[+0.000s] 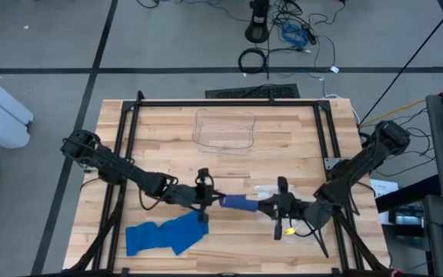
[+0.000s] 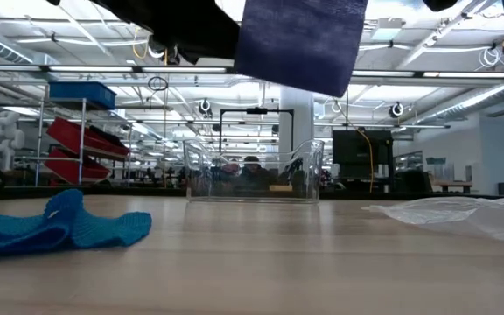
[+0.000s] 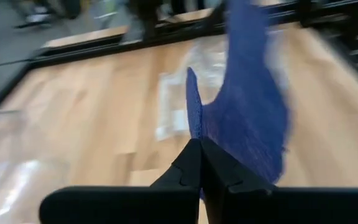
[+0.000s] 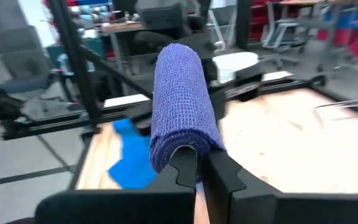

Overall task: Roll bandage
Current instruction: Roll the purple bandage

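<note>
Light blue cloth [image 1: 164, 235] lay lower left of high view. Left gripper [image 1: 204, 196] clamped on dark blue bandage [image 1: 239, 203] at centre, held above table [image 1: 298, 161]. Right gripper [image 1: 274, 205] pinched bandage's other end. Clear container [image 1: 224, 128] upper centre.

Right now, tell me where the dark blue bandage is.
In the high view the dark blue bandage hangs above the table's near middle, between the left gripper and right gripper, both shut on it.
</note>
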{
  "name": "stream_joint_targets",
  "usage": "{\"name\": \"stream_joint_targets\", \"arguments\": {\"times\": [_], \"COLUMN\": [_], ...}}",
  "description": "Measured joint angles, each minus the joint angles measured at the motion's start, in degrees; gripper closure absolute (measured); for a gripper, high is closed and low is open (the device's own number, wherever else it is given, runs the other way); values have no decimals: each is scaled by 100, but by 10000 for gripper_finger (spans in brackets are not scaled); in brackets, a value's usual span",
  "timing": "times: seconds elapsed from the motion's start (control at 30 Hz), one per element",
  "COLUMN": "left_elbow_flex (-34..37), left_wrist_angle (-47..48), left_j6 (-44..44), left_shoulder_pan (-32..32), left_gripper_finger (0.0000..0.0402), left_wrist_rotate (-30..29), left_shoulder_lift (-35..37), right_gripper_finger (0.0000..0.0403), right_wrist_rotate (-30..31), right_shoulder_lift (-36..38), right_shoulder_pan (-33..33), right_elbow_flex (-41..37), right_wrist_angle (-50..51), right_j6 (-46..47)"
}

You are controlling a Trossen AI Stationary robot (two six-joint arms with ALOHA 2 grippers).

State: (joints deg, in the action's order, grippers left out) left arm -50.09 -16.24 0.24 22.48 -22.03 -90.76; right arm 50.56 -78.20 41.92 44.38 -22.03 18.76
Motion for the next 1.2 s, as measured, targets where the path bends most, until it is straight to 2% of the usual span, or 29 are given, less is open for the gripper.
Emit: {"name": "stream_joint_targets", "arguments": {"times": [0.2, 0.57, 0.8, 1.07, 1.2], "left_elbow_flex": [0, 0, 0, 2, 2], "left_wrist_angle": [-50, 117, 132, -476, -788], "left_j6": [-137, -145, -298, -442, -293], "left_shoulder_pan": [0, -143, -149, 11, 184], "left_gripper_finger": [400, 400, 400, 400, 383], "left_wrist_rotate": [1039, 1129, 1575, 2162, 2203], "left_shoulder_lift": [0, 0, 0, 0, 0], "right_gripper_finger": [403, 403, 403, 403, 403], "right_wrist_rotate": [392, 523, 1528, 1569, 1568], "right_shoulder_lift": [22, 351, 440, 420, 418], "right_shoulder_pan": [38, 377, 604, 511, 441], "right_elbow_flex": [0, 0, 0, 0, 0], "right_wrist_angle": [93, 182, 778, 830, 915], "right_j6": [-300, -550, -785, -789, -760]}}
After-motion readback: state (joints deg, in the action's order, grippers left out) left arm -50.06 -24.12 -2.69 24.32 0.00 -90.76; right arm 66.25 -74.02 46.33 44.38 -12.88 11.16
